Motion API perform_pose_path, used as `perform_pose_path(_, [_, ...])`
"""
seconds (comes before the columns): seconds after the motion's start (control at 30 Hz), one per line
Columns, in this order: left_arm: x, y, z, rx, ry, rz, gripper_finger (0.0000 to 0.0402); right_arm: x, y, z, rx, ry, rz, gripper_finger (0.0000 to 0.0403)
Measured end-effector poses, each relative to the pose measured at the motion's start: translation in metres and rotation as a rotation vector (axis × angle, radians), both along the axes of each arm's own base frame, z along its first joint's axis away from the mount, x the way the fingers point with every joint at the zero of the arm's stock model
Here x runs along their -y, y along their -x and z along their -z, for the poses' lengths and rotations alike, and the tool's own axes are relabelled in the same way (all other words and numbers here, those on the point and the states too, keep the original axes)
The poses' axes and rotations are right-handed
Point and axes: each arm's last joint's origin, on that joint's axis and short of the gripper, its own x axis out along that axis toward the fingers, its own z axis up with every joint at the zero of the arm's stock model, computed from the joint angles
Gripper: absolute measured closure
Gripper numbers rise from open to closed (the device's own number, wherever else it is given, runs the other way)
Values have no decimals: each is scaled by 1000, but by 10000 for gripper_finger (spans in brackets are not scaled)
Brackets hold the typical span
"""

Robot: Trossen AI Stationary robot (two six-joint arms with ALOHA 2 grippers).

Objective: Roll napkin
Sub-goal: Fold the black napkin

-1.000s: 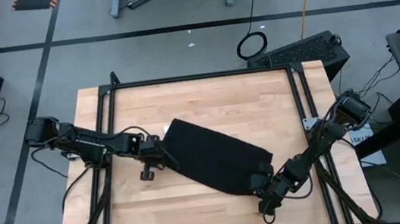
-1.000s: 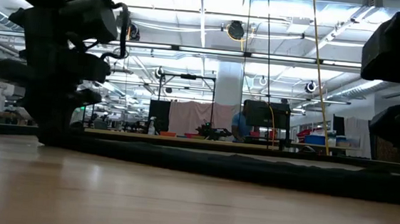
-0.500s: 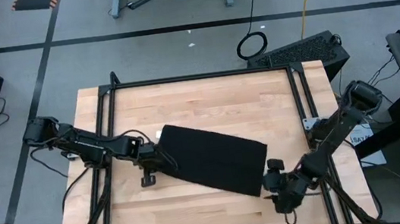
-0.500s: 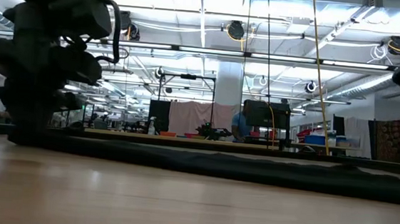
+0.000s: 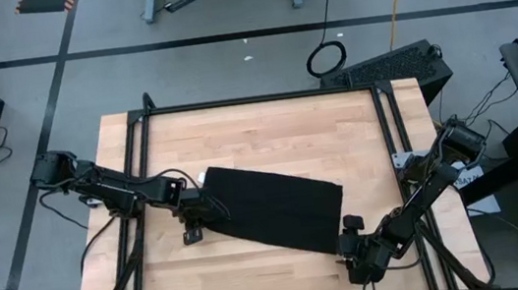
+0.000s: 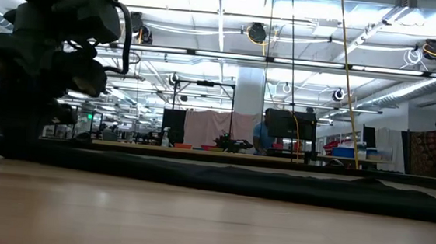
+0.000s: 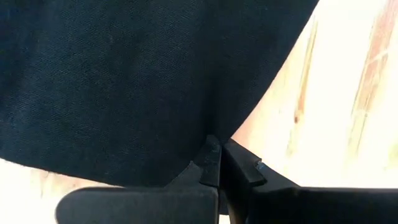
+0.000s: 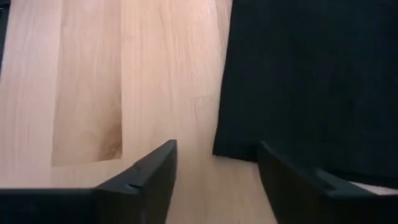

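a pale wooden tabletop on a dark frame stands on a grey floor marked with black tape; the low view looks across it into a bright hall. the napkin lies flat near the middle of the tabletop, a slanted black sheet, not yet rolled at all.

the left jaws are pressed together at the napkin's left edge, and the left wrist view shows their tips meeting right at the cloth's border, seemingly pinching it. the right jaws are spread, just off the napkin's near right corner and touching nothing; the right wrist view shows that corner lying between the two fingers, a little ahead.

to start the roll well, the right arm probably needs to slide forward low, take that corner cleanly, and match the left's height. then both should turn the edge over together, keeping the cloth taut so the roll stays even and does not skew.
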Motion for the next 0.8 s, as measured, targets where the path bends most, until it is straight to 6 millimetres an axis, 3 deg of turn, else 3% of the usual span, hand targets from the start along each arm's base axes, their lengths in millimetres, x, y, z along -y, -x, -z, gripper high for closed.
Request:
perform_pose_path(0.23, [3,1,0,-26,49,-44,396,1,-1,0,14,11,11,265])
perform_pose_path(0.6, [18,-2,-2,-11,95,-89,395,3,-4,0,28,52,-39,204])
perform_pose_path(0.7, [20,-1,-2,-10,92,-81,395,6,-5,0,8,60,-26,214])
perform_pose_path(0.8, [22,0,-2,-12,90,-72,395,10,-3,2,-31,80,-11,250])
